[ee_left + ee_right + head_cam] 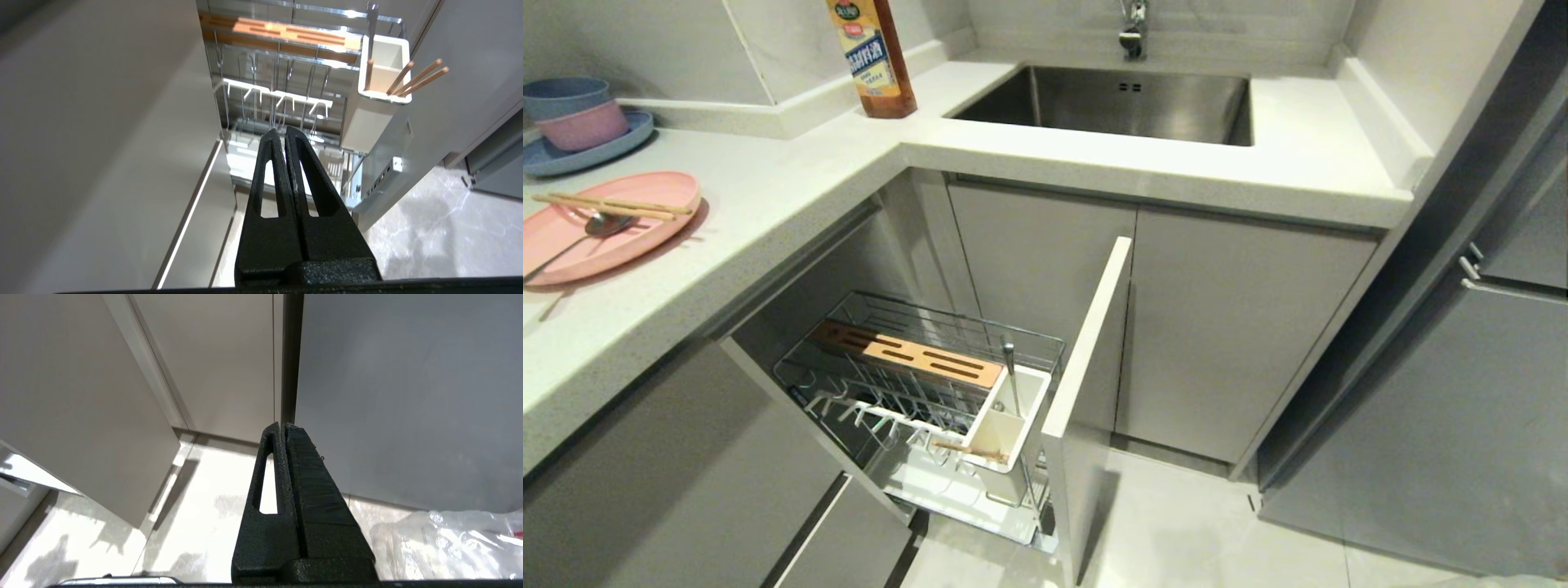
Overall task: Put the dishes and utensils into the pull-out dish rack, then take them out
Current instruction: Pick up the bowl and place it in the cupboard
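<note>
The pull-out dish rack (923, 392) stood drawn out of the lower cabinet, its pale front panel (1086, 384) upright at its front. Its white pegs (278, 96) were bare: no plate or bowl sat among them. The white utensil box (1006, 425) at the rack's front corner already held wooden sticks (416, 79) and a slim metal handle (1010, 376).

On the bench (768, 204) above, near its left edge, the pink plate (605, 224) lay flat, with a pair of chopsticks (613, 206) across it and a metal spoon (576, 237) on it. No white bowl showed.

So loading looked barely begun or unloading nearly finished; I cannot tell which.

The left end effector (282, 132) pointed level towards the rack with fingers together, empty. The right end effector (282, 426) pointed level towards the cabinets and fridge, likewise closed on nothing.
</note>
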{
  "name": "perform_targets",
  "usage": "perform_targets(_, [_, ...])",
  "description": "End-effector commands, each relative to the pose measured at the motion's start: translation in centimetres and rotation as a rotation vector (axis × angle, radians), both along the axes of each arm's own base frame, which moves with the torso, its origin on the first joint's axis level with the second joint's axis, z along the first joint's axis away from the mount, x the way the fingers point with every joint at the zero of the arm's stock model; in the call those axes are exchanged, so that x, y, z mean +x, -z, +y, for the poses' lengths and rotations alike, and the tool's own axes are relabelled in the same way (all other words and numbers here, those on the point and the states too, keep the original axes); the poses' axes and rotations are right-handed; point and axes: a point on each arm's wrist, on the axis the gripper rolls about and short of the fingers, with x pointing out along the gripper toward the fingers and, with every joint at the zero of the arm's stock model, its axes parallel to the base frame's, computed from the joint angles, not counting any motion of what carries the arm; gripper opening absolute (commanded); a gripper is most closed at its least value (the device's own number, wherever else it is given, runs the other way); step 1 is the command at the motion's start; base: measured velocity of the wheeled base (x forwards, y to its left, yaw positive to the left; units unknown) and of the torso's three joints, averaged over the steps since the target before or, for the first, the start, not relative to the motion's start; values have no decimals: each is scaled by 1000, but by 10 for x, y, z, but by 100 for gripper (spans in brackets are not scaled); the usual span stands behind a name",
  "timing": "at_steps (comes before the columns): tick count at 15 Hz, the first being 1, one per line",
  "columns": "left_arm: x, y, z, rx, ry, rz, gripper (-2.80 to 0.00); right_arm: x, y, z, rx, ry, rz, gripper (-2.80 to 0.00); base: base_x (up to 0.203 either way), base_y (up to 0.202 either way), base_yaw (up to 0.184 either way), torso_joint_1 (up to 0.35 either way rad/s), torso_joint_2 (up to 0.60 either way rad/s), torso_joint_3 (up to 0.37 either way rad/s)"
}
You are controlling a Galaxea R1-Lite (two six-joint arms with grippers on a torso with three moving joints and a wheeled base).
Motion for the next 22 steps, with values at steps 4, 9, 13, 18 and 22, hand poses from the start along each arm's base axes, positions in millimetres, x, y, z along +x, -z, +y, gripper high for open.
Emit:
perform_targets(4, [0,1,0,0,0,2,-280,0,1,0,0,0,2,-280,0,0,0,3,2,-200])
perform_targets(9, [0,1,0,0,0,2,-280,0,1,0,0,2,2,-280,0,0,0,4,4,-198])
perform_targets(13, [0,1,0,0,0,2,-280,0,1,0,0,0,3,-280,0,0,0,0,3,-64])
perform_targets(18, [0,1,0,1,1,2,-280,0,1,0,0,0,2,-280,0,0,0,0,0,0])
perform_targets(22, [0,0,0,1,1,0,-280,0,1,0,0,0,3,-280,0,0,0,0,0,0])
